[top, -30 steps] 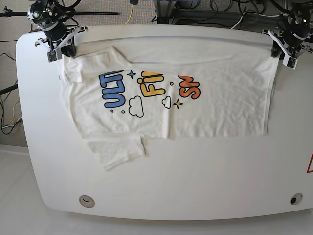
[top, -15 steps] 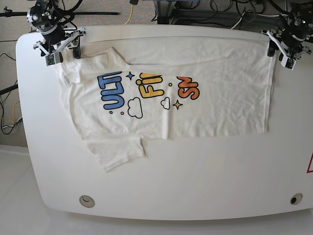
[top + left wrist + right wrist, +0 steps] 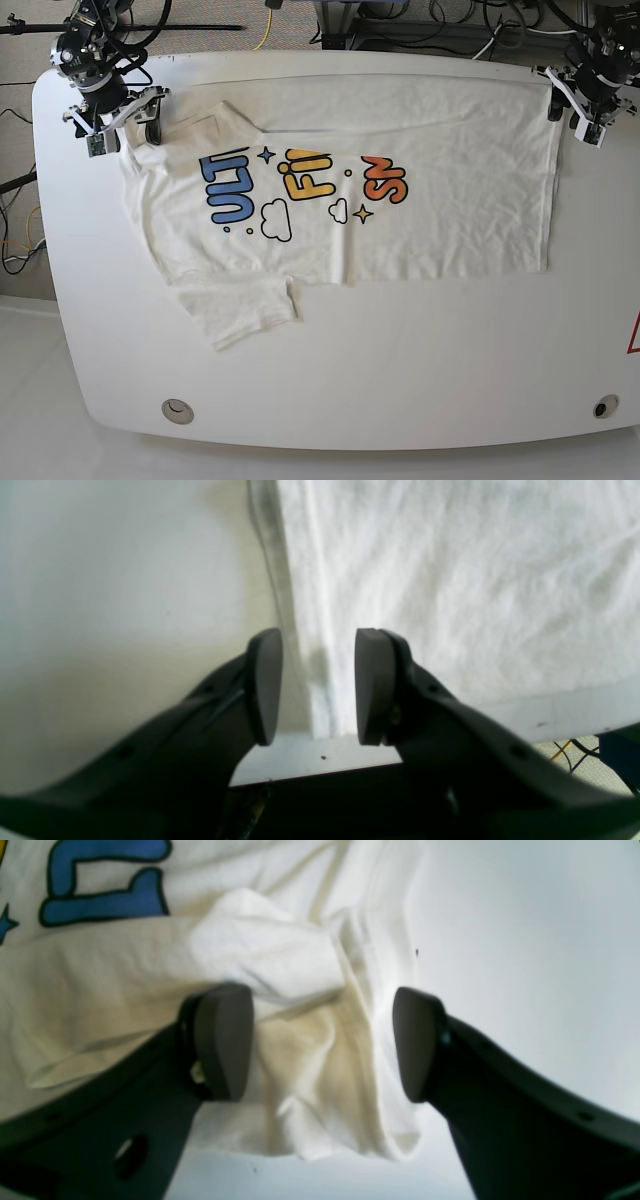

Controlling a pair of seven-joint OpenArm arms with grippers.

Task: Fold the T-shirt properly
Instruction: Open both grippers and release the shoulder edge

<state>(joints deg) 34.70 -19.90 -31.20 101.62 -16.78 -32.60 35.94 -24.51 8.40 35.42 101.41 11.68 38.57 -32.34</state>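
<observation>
The white T-shirt (image 3: 450, 220) lies flat on the table, folded lengthwise, with blue, yellow and orange letters showing. One sleeve (image 3: 240, 312) sticks out toward the front left. My right gripper (image 3: 123, 135) hovers over the shirt's far left corner. In the right wrist view it (image 3: 320, 1042) stands wide open above bunched cloth (image 3: 280, 965), holding nothing. My left gripper (image 3: 572, 120) is at the far right corner. In the left wrist view it (image 3: 319, 680) is open, its pads (image 3: 375, 680) straddling the hem edge (image 3: 320, 630) without pinching it.
The white table (image 3: 400, 380) has rounded corners, with round grommets at the front left (image 3: 178, 410) and front right (image 3: 604, 407). Cables and stands lie behind its far edge (image 3: 400, 55). A red sticker (image 3: 633, 335) marks the right edge.
My right gripper has opened wide, let go of the shirt's left corner and drifted slightly left. My left gripper has opened a little and shifted slightly away from the hem corner.
</observation>
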